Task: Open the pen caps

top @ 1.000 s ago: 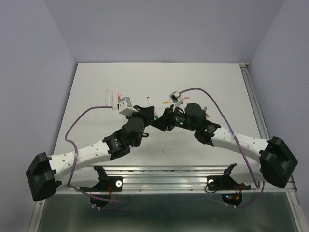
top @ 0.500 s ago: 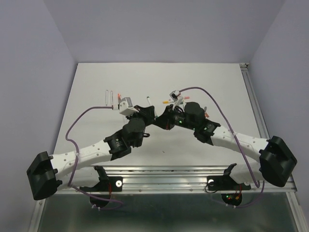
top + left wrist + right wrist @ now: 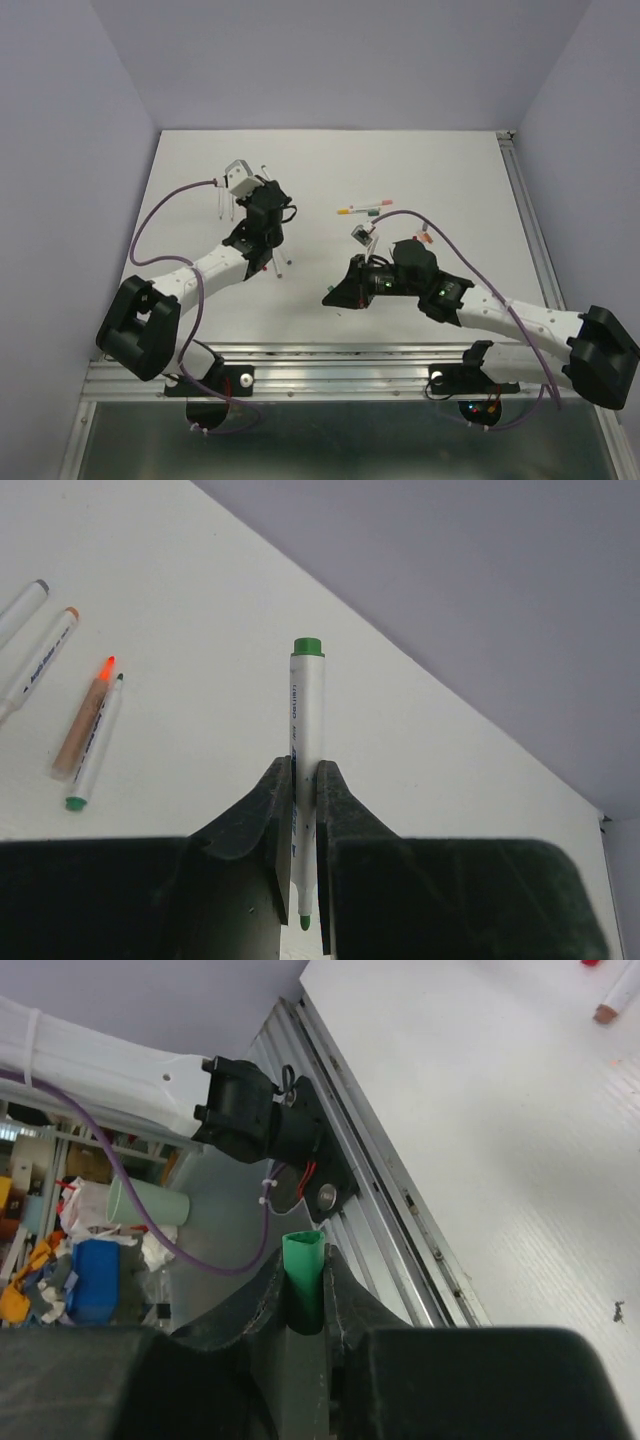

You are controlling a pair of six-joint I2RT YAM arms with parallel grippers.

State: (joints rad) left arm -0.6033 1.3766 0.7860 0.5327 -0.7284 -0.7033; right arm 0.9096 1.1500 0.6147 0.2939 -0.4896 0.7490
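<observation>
Left fingers [image 3: 285,785]: clamped on the white barrel of the green pen [image 3: 305,730], which stood out ahead of them with its green end plug farthest away.
Right fingers [image 3: 272,1285]: pressed together on the green cap [image 3: 303,1280], holding it end-up between the tips.
What changed: a second earlier the two arms had met tip to tip over the middle of the desk [image 3: 420,160]; by this moment they had drawn well apart, the left arm swinging to the rear left and the right arm backing toward the near edge.
Green cap: off its pen, carried by the right fingers, and seen from the right wrist against the metal rail [image 3: 400,1210] at the near edge of the desk.
Green pen: its small green nib showed bare at the end nearest the left wrist camera.
Meaning for the task: this pen appeared to be opened; pen and cap had each yet to be set down.
Other pens [image 3: 85,730]: several lay on the desk left of the held pen, at least one with an orange nib showing; whether the rest had caps could not be told.
</observation>
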